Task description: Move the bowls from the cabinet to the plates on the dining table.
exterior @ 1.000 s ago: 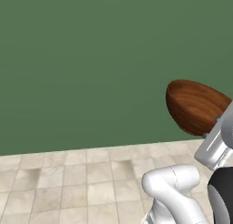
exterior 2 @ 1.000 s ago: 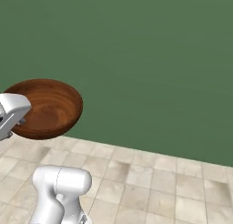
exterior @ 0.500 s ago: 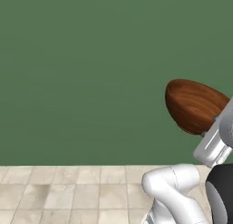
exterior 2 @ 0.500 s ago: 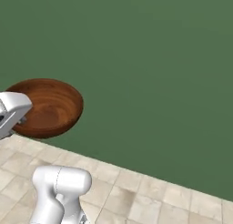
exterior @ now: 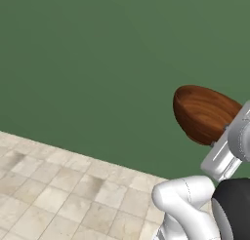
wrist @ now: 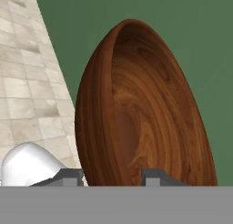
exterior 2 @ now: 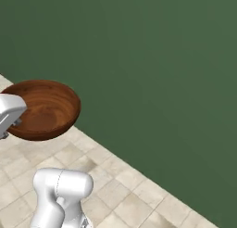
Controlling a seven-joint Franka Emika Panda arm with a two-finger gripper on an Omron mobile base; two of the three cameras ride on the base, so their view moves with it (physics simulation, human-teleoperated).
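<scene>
The claw (wrist: 111, 175) is gripping the brown bowl (wrist: 141, 114) by its rim: in the hand view one dark fingertip is sitting outside the wall and the other inside, with the near edge of the bowl between them. The bowl (exterior: 205, 114) is riding in the air at the end of the arm, well above the tiled floor (exterior: 53, 195) and in front of a plain green wall (exterior: 97, 63). From the right base view the bowl (exterior 2: 44, 109) is sitting roughly level with its mouth upward, tipped a little toward that camera so the grained inside is showing; it is looking empty.

The step in hand, as I judge it, is the carry: one bowl is out of the cabinet and travelling to the table. Neither the table nor a plate is appearing here, so how far the trip has got I cannot say.

The next move is calling for the base to bring the table within reach, then for the arm to line the bowl up over a free plate, lower it until its foot is resting flat on the plate, and only then let the claw spread and lift away upward. A rim pinch on a glossy bowl is a thin hold, so smooth, unhurried motion is looking wise to keep it from swinging or slipping.
</scene>
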